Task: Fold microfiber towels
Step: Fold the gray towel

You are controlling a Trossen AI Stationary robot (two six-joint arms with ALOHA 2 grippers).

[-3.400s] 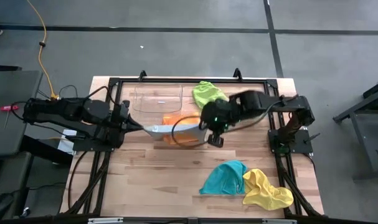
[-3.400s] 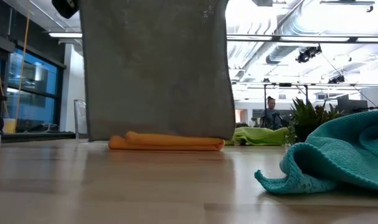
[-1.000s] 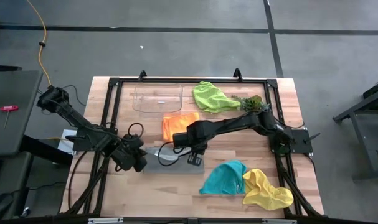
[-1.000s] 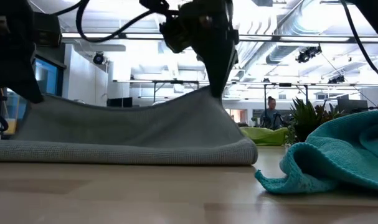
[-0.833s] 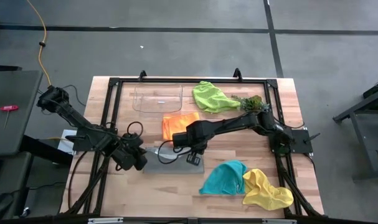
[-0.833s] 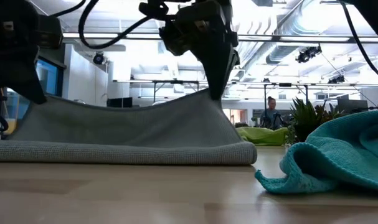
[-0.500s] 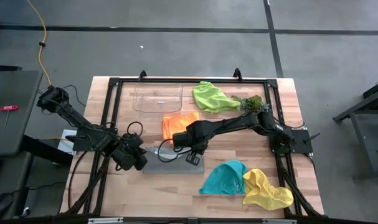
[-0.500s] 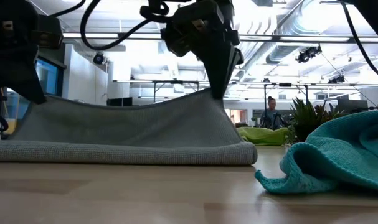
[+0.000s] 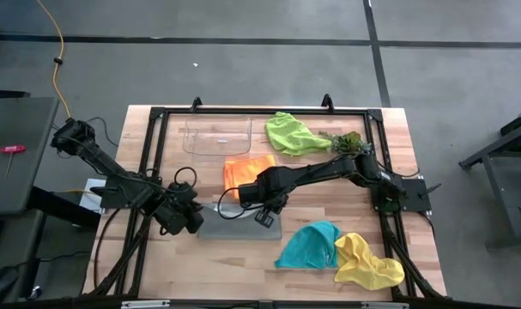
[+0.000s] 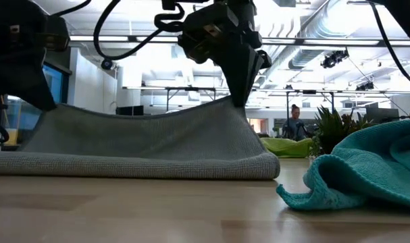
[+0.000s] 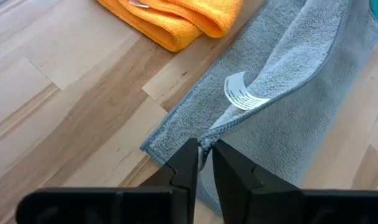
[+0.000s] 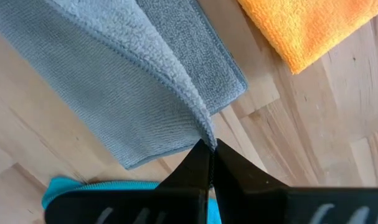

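High view: the grey microfiber towel (image 9: 240,225) lies on the bare wooden table (image 9: 243,266), doubled over on itself, just on the near side of the folded orange microfiber towel (image 9: 248,171). The left gripper (image 9: 190,225) sits at the grey towel's left end; in its wrist view the two dark fingers (image 11: 187,163) stand a narrow gap apart with a corner of the cloth's hem between them, so whether they grip it cannot be told. The right gripper (image 9: 262,216) is at the grey towel's right end, its jaws closed tight on a pinch of the upper layer, which the low view shows lifted into a peak above the fold. Beyond the orange towel lies the crumpled lime green microfiber towel (image 9: 287,133). To the right of the grey towel sits the rumpled teal microfiber towel (image 9: 310,244), touching the bunched yellow microfiber towel (image 9: 366,262).
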